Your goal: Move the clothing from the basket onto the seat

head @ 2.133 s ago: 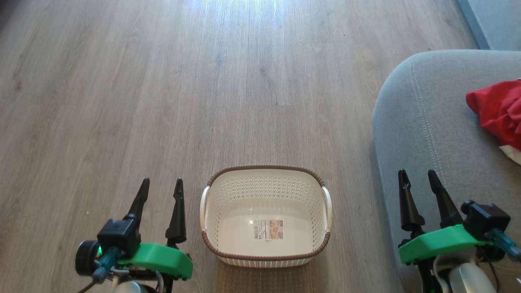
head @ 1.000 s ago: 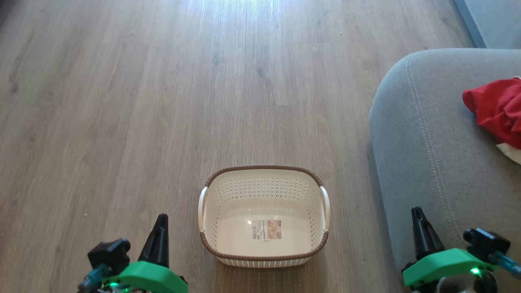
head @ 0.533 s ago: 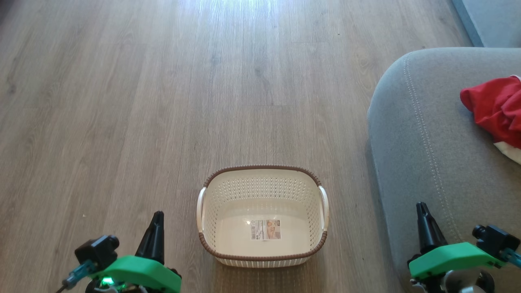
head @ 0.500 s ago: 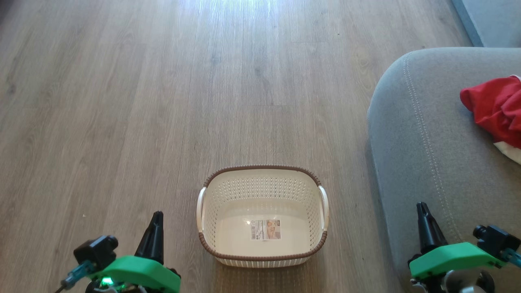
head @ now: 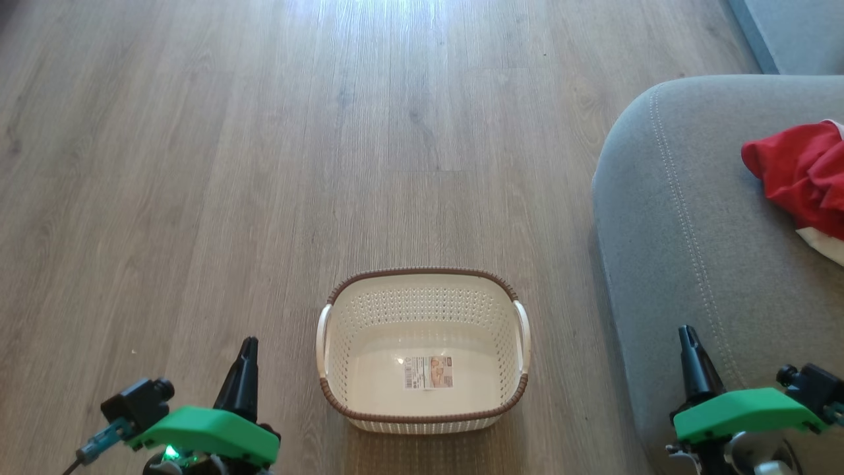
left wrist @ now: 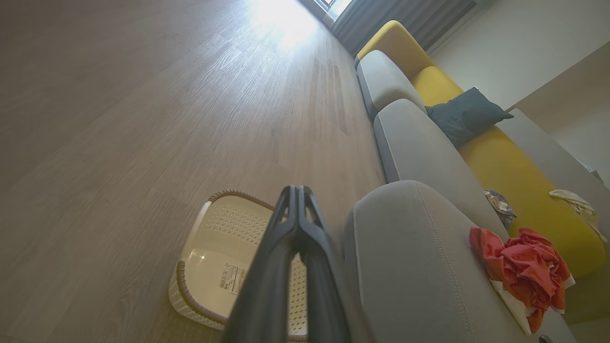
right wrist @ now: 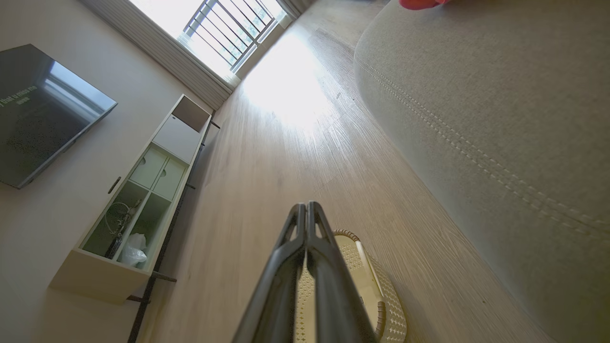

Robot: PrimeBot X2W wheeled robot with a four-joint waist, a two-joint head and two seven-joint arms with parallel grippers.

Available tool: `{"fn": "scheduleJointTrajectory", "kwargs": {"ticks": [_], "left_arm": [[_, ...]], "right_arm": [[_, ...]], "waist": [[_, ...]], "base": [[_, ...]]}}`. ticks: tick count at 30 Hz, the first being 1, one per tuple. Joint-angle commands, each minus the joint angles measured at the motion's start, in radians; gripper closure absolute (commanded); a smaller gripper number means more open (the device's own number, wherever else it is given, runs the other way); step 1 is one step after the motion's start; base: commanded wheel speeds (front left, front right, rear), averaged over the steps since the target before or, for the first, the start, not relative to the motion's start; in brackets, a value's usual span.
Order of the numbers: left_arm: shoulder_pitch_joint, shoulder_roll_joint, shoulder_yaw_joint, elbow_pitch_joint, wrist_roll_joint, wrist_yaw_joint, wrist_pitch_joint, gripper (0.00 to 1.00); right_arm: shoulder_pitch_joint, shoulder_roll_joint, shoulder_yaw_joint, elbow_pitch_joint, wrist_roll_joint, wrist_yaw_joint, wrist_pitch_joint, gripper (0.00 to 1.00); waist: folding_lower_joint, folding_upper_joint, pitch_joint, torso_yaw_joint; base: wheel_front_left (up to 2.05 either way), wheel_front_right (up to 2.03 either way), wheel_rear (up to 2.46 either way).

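Two pincers, one basket and one seat, read from left to right in the head view.

Left pincer (head: 248, 348): low at the left, over the wood floor (head: 264, 165). Its two dark fingers are pressed together and grip nothing.

Basket (head: 422, 271): stands on the floor between the pincers, nearer the left one, with its long axis running side to side. The inside is bare apart from a label (head: 428, 372) on the bottom.

Right pincer (head: 688, 335): low at the right, seen against the near part of the seat. Its fingers are likewise closed on nothing; whether it touches the fabric cannot be told.

Seat (head: 686, 218): grey cushion with a pale stitched seam, to the right of the basket and apart from it.

Clothing (head: 798, 171): a crumpled red heap with a white patch, lying on the seat beyond and to the right of the right pincer. It is well apart from the basket and cut by the frame edge.

With no garment in the basket and the heap still on the seat, the transfer is yet to be done. Any tidying of the heap would fall to the right arm, the nearer one, and its pincer would first have to open.
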Motion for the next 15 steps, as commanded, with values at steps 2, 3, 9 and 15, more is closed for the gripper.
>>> {"fn": "scheduleJointTrajectory", "kwargs": {"ticks": [2, 3, 9, 15], "left_arm": [[-0.053, 0.013, 0.031, -0.025, -0.046, -0.010, 0.011, 1.00], [-0.054, 0.013, 0.033, -0.025, -0.057, -0.012, 0.014, 1.00], [-0.061, 0.014, 0.044, -0.021, -0.114, -0.021, 0.028, 1.00], [-0.069, 0.015, 0.057, -0.017, -0.181, -0.031, 0.045, 1.00]], "right_arm": [[-0.058, 0.001, -0.003, -0.040, 0.043, 0.003, 0.014, 1.00], [-0.059, 0.002, -0.004, -0.040, 0.053, 0.003, 0.017, 1.00], [-0.064, 0.002, -0.009, -0.043, 0.104, 0.004, 0.032, 1.00], [-0.070, 0.003, -0.015, -0.045, 0.164, 0.004, 0.049, 1.00]], "waist": [[0.0000, -0.0001, 0.000, -0.001], [0.0000, -0.0001, 0.000, -0.002], [0.0000, -0.0001, 0.000, -0.004], [0.0000, -0.0001, 0.000, -0.007]], "base": [[0.00, 0.00, 0.00], [0.00, 0.00, 0.00], [0.00, 0.00, 0.00], [0.00, 0.00, 0.00]]}}
